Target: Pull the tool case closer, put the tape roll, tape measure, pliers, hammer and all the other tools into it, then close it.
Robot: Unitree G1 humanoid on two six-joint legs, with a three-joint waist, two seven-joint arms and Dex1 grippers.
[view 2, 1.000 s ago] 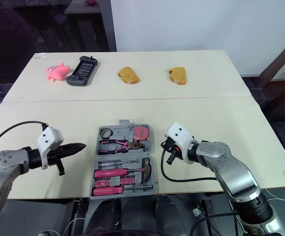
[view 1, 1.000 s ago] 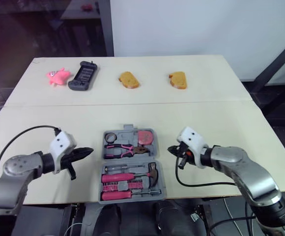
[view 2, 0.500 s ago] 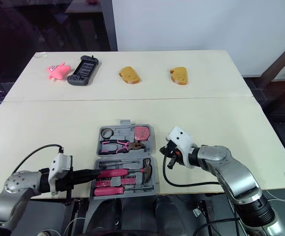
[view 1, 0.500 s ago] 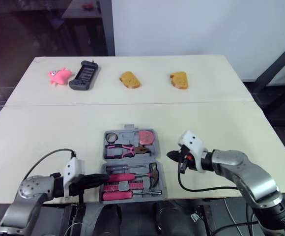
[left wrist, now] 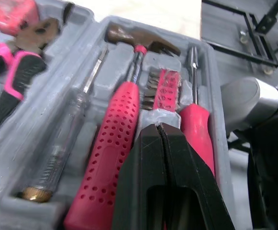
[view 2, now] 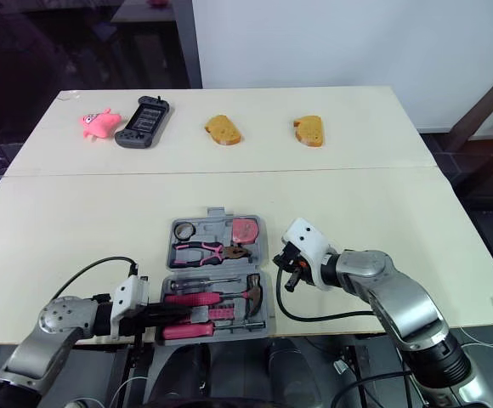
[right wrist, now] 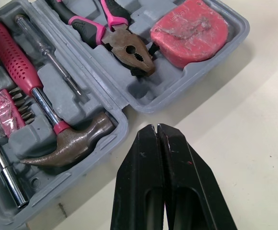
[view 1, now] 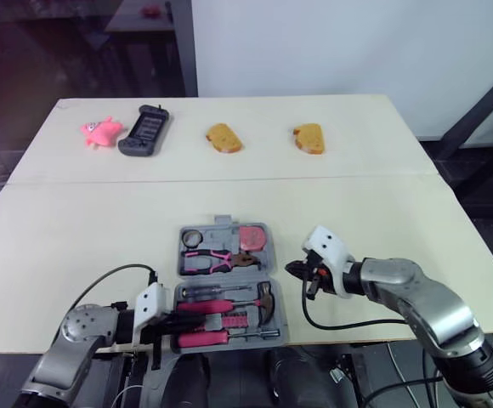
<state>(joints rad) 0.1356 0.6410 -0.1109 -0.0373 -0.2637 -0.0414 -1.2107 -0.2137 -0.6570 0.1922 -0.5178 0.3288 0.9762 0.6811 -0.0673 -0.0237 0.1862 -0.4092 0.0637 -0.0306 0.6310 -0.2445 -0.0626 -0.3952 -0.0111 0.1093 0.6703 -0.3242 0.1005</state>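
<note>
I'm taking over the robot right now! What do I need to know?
The tool case lies open near the front edge of the table.
The left pincer is shut, low over the bit set in the case's front half; whether it touches cannot be told.
The right pincer is shut on nothing, just off the case's right edge.
Done: tape roll, tape measure, pliers, hammer and screwdriver lie in their slots.
Left: close the case.
</note>
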